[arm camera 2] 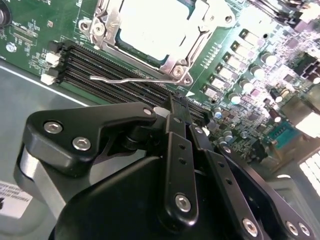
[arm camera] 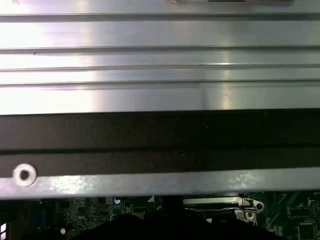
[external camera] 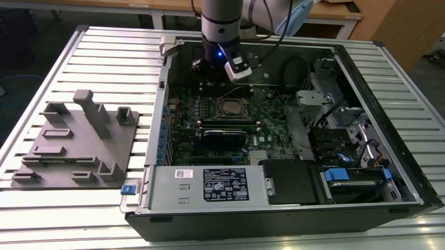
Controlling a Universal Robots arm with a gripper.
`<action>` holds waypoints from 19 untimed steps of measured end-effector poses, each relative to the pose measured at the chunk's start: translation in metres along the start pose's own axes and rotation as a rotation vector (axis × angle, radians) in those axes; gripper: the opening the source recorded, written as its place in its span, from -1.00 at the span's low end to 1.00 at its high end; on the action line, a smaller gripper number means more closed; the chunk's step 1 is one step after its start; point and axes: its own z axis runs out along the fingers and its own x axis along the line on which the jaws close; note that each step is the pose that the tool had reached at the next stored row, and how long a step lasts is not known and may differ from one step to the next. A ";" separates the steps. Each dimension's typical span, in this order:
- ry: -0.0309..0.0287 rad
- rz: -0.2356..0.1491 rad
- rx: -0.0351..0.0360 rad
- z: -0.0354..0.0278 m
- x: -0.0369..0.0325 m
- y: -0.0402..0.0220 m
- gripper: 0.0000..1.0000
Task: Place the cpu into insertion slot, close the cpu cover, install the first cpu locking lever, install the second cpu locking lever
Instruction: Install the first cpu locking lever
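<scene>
Closest to us in the second wrist view, the gripper [arm camera 2: 176, 106] hangs just above the board with its two black fingers drawn together, and we see nothing between them. Just past their tips run the long dark memory slots [arm camera 2: 100, 67], and along their far side lies a thin wire locking lever [arm camera 2: 132, 79], stretched beside the near edge of the socket with its bent free end pointing away from the corner screw. Beyond it, the cpu cover [arm camera 2: 145, 54] lies flat as a silvery frame. Through its cut-out we see the pale face of the cpu [arm camera 2: 152, 22], which sits inside the insertion slot [external camera: 220, 108] near the middle of the motherboard [arm camera 2: 235, 60]. In the exterior view the arm reaches into the open computer case [external camera: 389, 104] from its far side. We judge the chip seated and the cover down, so the work in hand is the lever, though we cannot tell whether this wire is latched yet. To do it well, we think the closed fingertips should bear on the wire near its free end, where leverage is best. They should press straight down before sliding sideways under the retaining tab. We should keep clear of the memory slots and the small upright components nearby, and watch that the wire does not spring off the narrow tips.
</scene>
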 end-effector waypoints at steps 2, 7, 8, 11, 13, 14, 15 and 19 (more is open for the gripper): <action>0.0009 -0.009 -0.0027 0.0023 0.0001 -0.0002 -0.79; 0.0015 -0.009 -0.0191 0.0098 0.0002 -0.0010 -0.79; 0.0016 -0.009 -0.0221 0.0114 0.0003 -0.0012 -0.79; 0.0017 -0.009 -0.0296 0.0161 0.0004 -0.0017 -0.79; 0.0017 -0.009 -0.0311 0.0187 0.0003 -0.0019 -0.79; 0.0019 -0.009 -0.0310 0.0190 -0.0001 -0.0020 -0.79; 0.0020 -0.009 -0.0308 0.0190 -0.0007 -0.0020 -0.79; 0.0017 -0.008 -0.0325 0.0193 -0.0027 -0.0019 -0.79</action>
